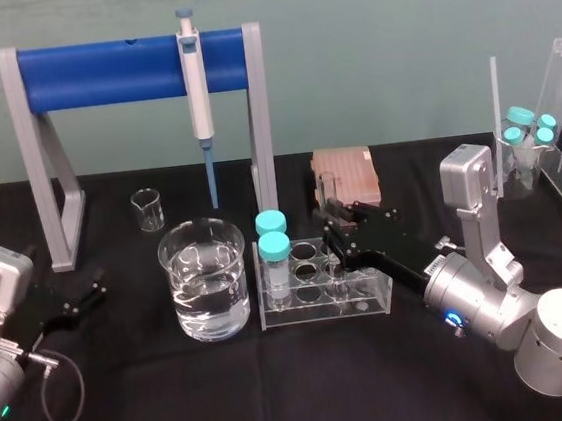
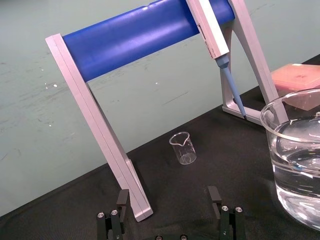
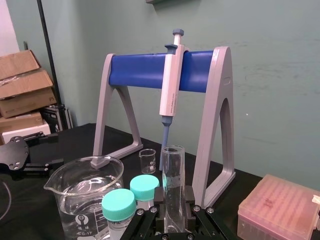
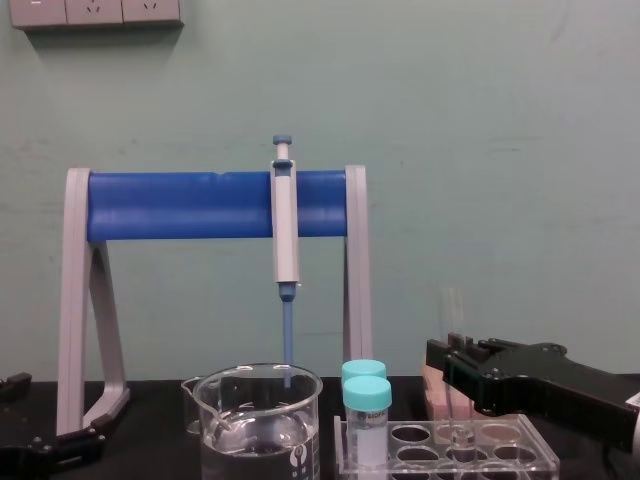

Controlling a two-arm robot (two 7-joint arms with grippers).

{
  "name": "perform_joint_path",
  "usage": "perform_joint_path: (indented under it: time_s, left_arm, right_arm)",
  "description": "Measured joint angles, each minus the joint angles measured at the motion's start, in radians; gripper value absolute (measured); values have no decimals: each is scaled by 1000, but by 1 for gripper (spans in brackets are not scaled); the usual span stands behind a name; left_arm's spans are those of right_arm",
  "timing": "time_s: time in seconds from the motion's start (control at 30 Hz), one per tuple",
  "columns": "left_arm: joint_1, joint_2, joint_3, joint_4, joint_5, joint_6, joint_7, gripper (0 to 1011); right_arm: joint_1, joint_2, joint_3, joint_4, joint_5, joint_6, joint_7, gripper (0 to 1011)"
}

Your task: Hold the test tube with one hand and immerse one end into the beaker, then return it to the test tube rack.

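At the rack [image 1: 312, 310], right hand [image 1: 334, 233] grips test tube [image 3: 173, 170].

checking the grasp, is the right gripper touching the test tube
Touching: right wrist view shows the right gripper clamped around the test tube.

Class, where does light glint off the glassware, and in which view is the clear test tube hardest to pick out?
Head view: white glints on the beaker rim and water. Right wrist view: bright edge lines on the test tube in the right gripper. Chest view: test tube faintest, nearly lost against the green wall.
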State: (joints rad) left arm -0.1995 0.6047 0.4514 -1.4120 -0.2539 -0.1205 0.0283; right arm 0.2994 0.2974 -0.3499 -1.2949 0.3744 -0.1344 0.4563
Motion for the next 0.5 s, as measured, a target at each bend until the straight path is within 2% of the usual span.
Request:
perform_joint_path:
  time_s: [0.5]
  left_arm:
    - [0,0,0,0,0,0,0,1000]
  right_arm:
    - [6,-2,-4,9,-12,4,-2,225]
